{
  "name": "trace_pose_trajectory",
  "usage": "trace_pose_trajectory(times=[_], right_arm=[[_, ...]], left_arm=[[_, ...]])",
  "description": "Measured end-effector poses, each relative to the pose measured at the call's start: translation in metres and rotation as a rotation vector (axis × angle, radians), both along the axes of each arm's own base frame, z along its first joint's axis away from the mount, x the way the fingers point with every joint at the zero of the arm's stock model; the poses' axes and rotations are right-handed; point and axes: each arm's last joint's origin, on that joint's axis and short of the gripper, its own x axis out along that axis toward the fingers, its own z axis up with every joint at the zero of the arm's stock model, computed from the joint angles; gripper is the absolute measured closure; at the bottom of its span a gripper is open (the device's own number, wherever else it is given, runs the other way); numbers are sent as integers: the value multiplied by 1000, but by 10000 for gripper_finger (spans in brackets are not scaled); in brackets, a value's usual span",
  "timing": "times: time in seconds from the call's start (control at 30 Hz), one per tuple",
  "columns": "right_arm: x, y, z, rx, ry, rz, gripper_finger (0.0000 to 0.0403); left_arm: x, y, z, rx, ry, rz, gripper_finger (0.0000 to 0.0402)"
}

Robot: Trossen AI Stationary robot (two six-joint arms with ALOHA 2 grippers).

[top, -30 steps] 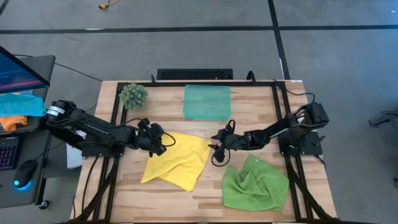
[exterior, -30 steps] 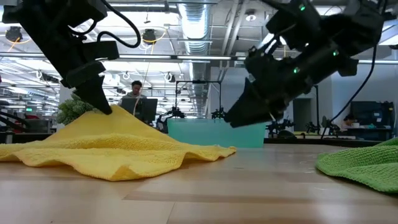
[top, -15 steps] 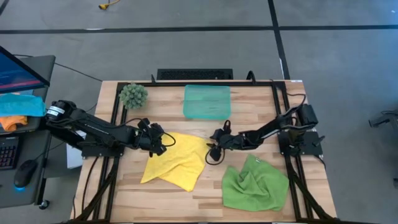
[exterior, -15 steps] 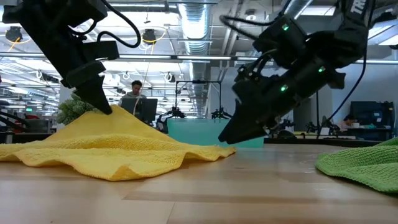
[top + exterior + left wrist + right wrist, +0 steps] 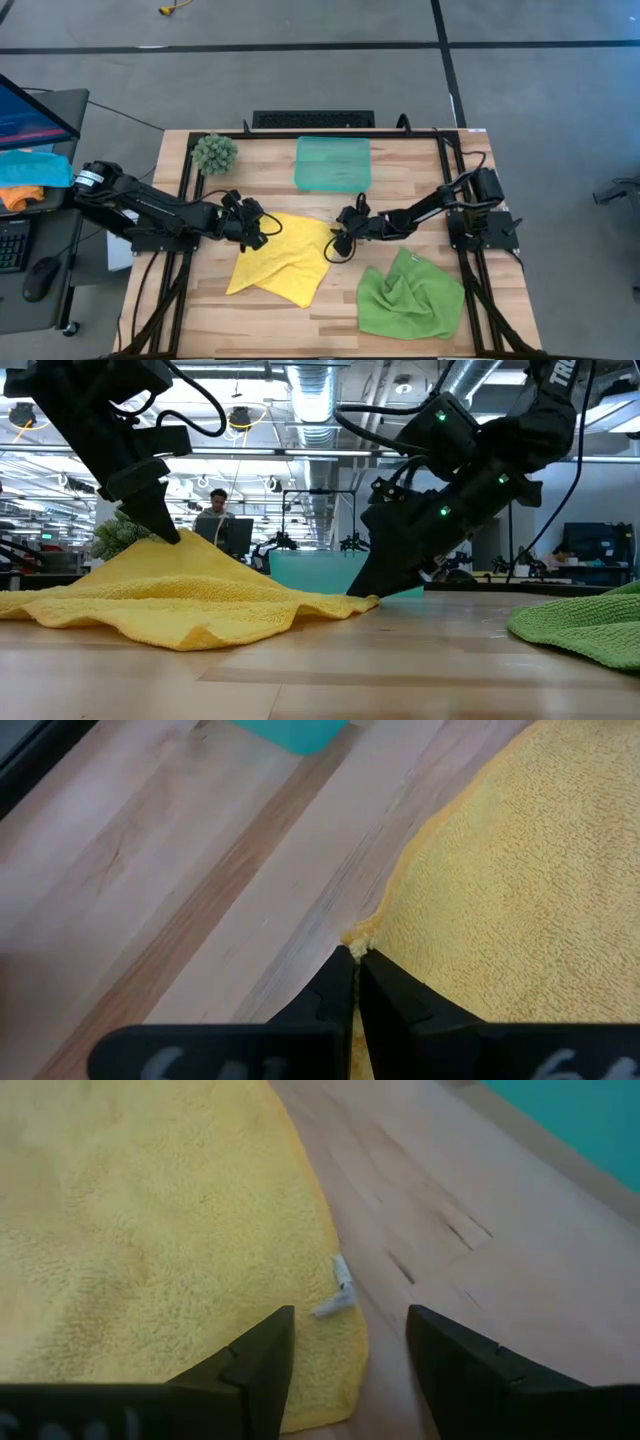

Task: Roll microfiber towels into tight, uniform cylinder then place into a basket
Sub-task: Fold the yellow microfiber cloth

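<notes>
The yellow towel (image 5: 285,260) lies spread on the wooden table, its far left corner raised into a peak (image 5: 180,550). My left gripper (image 5: 264,230) is shut on that corner. My right gripper (image 5: 350,1365) stands open and low over the towel's right corner (image 5: 335,1305), which bears a small white tag. One finger is above the cloth, the other above bare wood. The light green towel (image 5: 410,295) lies crumpled near the front right. The teal basket (image 5: 333,163) stands at the far middle with nothing in it. My left gripper pinches the yellow towel's far left corner (image 5: 360,934) between its two shut fingers, slanting down from the table's left. That corner is lifted into a peak while the rest of the cloth lies on the table. Whether my right gripper touches the towel cannot be told.
A fuzzy green ball (image 5: 214,152) sits at the far left corner. Black frame rails (image 5: 452,180) run along the table's left and right sides. Blue and orange cloths (image 5: 25,175) lie on a side desk off the table's left. Bare wood lies between the two towels.
My right gripper has come down and moved toward the table's left, tipping steeper, until its fingertips stand at the yellow towel's right corner. My left gripper and the raised corner have kept still.
</notes>
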Motion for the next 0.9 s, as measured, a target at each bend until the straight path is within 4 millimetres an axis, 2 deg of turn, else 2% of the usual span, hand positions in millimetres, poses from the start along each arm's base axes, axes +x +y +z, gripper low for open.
trace_pose_trajectory(times=[0.43,0.9], right_arm=[[8,3,5,33,99,41,252],[7,6,4,79,131,87,285]], left_arm=[[0,1,1,10,-29,49,400],[0,3,1,48,-45,77,400]])
